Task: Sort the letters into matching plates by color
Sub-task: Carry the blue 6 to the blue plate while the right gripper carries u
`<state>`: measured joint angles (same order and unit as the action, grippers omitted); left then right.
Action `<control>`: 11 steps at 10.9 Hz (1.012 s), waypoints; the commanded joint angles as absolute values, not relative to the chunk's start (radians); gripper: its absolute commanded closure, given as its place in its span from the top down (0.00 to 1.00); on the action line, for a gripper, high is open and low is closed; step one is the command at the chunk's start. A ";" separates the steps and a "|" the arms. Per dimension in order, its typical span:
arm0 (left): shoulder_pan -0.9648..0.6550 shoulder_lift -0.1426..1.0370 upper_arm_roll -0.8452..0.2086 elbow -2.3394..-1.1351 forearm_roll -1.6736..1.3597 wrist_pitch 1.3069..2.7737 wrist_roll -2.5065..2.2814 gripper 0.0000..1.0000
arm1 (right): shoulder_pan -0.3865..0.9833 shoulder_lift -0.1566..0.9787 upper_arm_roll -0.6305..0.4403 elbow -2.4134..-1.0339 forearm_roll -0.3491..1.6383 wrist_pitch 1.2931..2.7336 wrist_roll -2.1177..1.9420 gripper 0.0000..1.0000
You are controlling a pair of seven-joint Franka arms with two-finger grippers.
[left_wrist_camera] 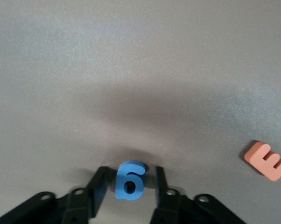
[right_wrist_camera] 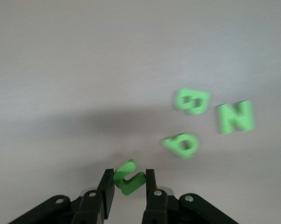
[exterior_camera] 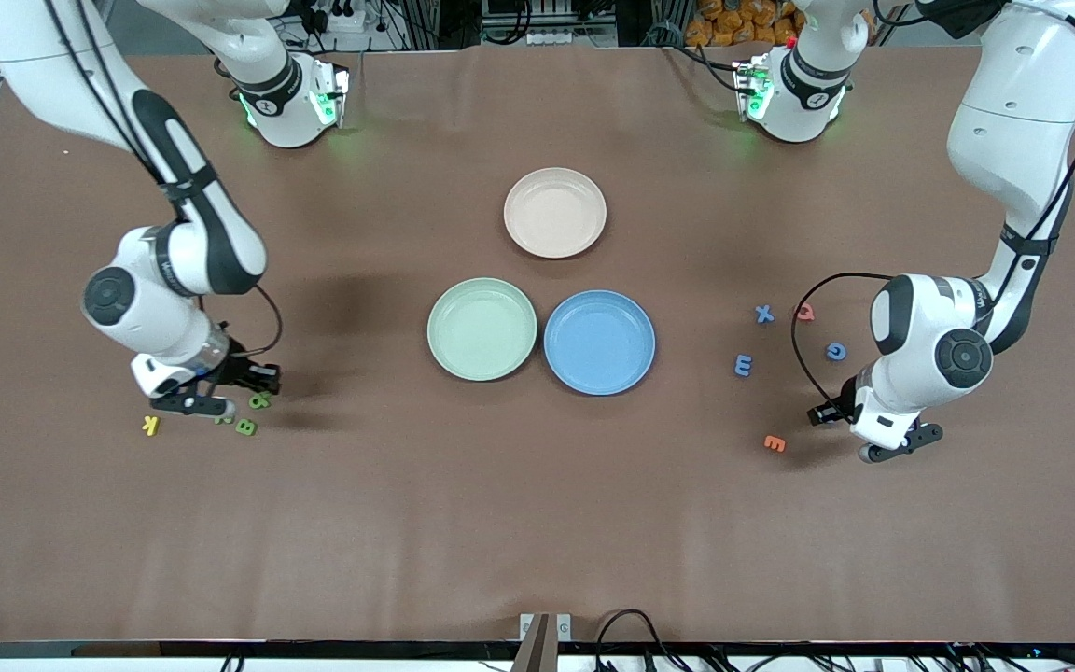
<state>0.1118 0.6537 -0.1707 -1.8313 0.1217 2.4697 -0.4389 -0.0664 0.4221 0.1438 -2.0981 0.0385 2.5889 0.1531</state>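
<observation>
The left gripper (left_wrist_camera: pixel 129 186) sits low over the table (exterior_camera: pixel 537 523) near the left arm's end, its fingers (left_wrist_camera: pixel 96 189) closing in on a small blue foam 6 (left_wrist_camera: pixel 130 180), with narrow gaps on both sides. An orange E (left_wrist_camera: pixel 267 160) lies close by. The right gripper (right_wrist_camera: pixel 127 186), near the right arm's end, is clamped on a bright green foam letter (right_wrist_camera: pixel 128 177), tilted between its fingers. Three more green letters (right_wrist_camera: pixel 192 101) lie on the table just beside it, and a yellow K (exterior_camera: pixel 151 426) is near them. The mint green plate (exterior_camera: pixel 481 329) and the blue plate (exterior_camera: pixel 599 342) sit touching at the table's middle, both bare, with the beige-pink plate (exterior_camera: pixel 555 212) farther from the front camera.
</observation>
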 commanded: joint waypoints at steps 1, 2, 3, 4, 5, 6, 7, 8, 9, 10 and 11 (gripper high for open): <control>0.121 0.652 -0.175 -1.841 0.124 2.484 -0.370 0.00 | 0.041 0.367 0.184 -2.111 0.029 2.524 0.326 0.00; 0.121 0.649 -0.175 -1.841 0.124 2.482 -0.371 0.00 | 0.095 0.356 0.183 -2.109 0.029 2.502 0.375 0.00; 0.118 0.647 -0.175 -1.839 0.124 2.482 -0.373 0.00 | 0.135 0.350 0.183 -2.109 0.029 2.491 0.418 0.00; 0.115 0.641 -0.175 -1.836 0.124 2.480 -0.376 0.00 | 0.181 0.345 0.183 -2.108 0.029 2.484 0.454 0.00; 0.110 0.631 -0.175 -1.833 0.124 2.476 -0.377 0.00 | 0.224 0.347 0.183 -2.099 0.029 2.468 0.489 0.00; 0.107 0.618 -0.176 -1.832 0.124 2.470 -0.377 0.00 | 0.271 0.348 0.183 -2.094 0.029 2.459 0.530 0.00; 0.103 0.601 -0.178 -1.832 0.124 2.462 -0.380 0.00 | 0.313 0.350 0.183 -2.086 0.029 2.456 0.563 0.00; 0.085 0.585 -0.178 -1.830 0.123 2.436 -0.388 0.00 | 0.351 0.357 0.183 -2.080 0.029 2.456 0.586 0.00; 0.059 0.566 -0.178 -1.829 0.123 2.406 -0.425 0.00 | 0.388 0.360 0.183 -2.076 0.029 2.453 0.616 0.00; 0.026 0.554 -0.178 -1.829 0.123 2.384 -0.483 0.00 | 0.420 0.362 0.183 -2.068 0.029 2.453 0.638 0.00; -0.003 0.551 -0.178 -1.832 0.123 2.360 -0.527 0.00 | 0.445 0.370 0.183 -2.060 0.029 2.456 0.661 0.00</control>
